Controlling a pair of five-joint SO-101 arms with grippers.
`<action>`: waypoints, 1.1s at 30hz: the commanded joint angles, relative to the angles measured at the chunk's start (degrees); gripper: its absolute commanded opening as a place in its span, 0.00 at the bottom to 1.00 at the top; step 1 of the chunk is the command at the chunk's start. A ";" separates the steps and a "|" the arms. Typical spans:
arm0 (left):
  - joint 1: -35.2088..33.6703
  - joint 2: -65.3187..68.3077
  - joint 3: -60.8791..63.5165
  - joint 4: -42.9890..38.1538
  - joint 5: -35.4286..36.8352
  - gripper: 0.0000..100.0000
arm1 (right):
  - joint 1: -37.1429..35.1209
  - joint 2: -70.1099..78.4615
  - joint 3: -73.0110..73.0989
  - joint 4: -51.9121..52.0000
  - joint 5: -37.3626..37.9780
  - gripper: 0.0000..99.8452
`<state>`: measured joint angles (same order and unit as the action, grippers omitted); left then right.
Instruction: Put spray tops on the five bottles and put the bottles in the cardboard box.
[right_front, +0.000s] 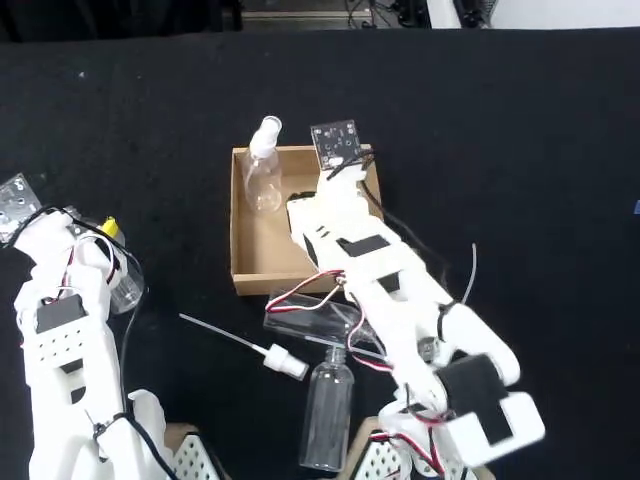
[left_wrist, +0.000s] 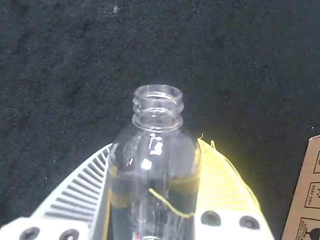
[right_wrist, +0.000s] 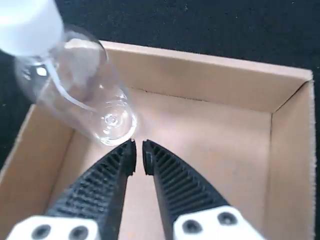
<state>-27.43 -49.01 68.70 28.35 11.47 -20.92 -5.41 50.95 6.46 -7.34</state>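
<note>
capped bottle (right_front: 262, 180), upper left in box (right_front: 236, 230), may tip if right gripper (right_wrist: 139, 156), clenched empty beside it, bumps it; left gripper (left_wrist: 156, 150) grasps bare bottle (left_wrist: 157, 107).

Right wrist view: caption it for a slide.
Right gripper, fingers together, hangs over the box beside a topped bottle leaning in its corner.
</note>
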 joint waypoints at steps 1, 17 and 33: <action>0.13 -1.93 -0.75 -1.05 0.35 0.03 | -0.88 1.36 -2.33 -2.64 -0.53 0.01; 0.13 -2.02 -0.75 -1.14 0.44 0.03 | -4.57 3.74 -4.18 -3.69 -0.53 0.01; 0.13 -2.02 -0.75 -1.05 0.44 0.03 | -4.57 9.27 -5.58 -9.76 -0.53 0.01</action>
<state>-27.43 -49.19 68.70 28.35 11.47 -24.79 4.35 49.10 -0.84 -7.34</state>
